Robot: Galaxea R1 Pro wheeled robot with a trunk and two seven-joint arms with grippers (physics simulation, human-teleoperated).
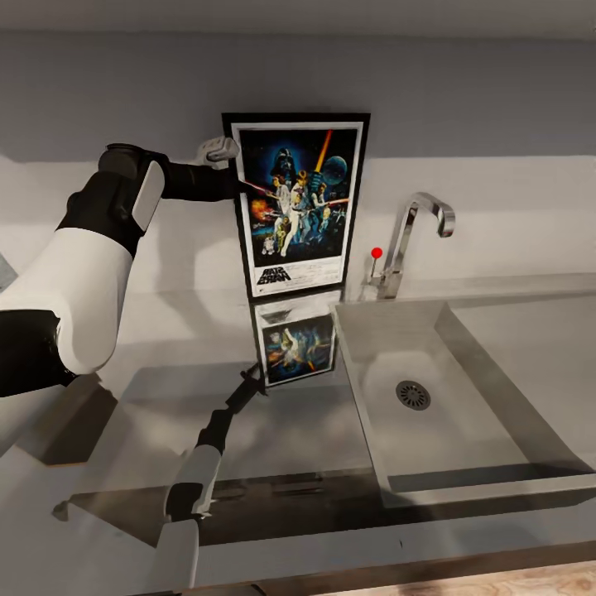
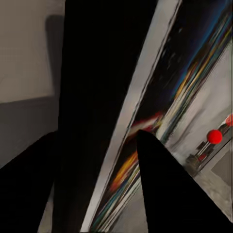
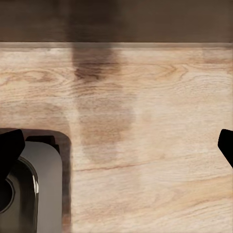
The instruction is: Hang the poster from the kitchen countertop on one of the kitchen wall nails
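The poster (image 1: 298, 199) stands upright on the glossy grey kitchen countertop (image 1: 248, 439), leaning against the wall just left of the tap. Its bottom edge appears to rest on the slab, above its fainter mirror image. My left gripper (image 1: 234, 175) reaches in at the poster's upper left edge. In the left wrist view the poster (image 2: 194, 73) runs between the two dark fingers (image 2: 165, 184), one on its face and one behind its black frame, and the gripper (image 2: 97, 133) looks shut on that edge. My right gripper (image 3: 116, 145) hangs open over wooden floor, holding nothing.
A sunken sink basin (image 1: 463, 463) lies right of the poster, with a chrome tap (image 1: 410, 232) and a red knob (image 1: 377, 252) behind it. The counter mirrors my left arm (image 1: 199, 463). A grey rounded part of the robot (image 3: 34, 189) sits below the right gripper.
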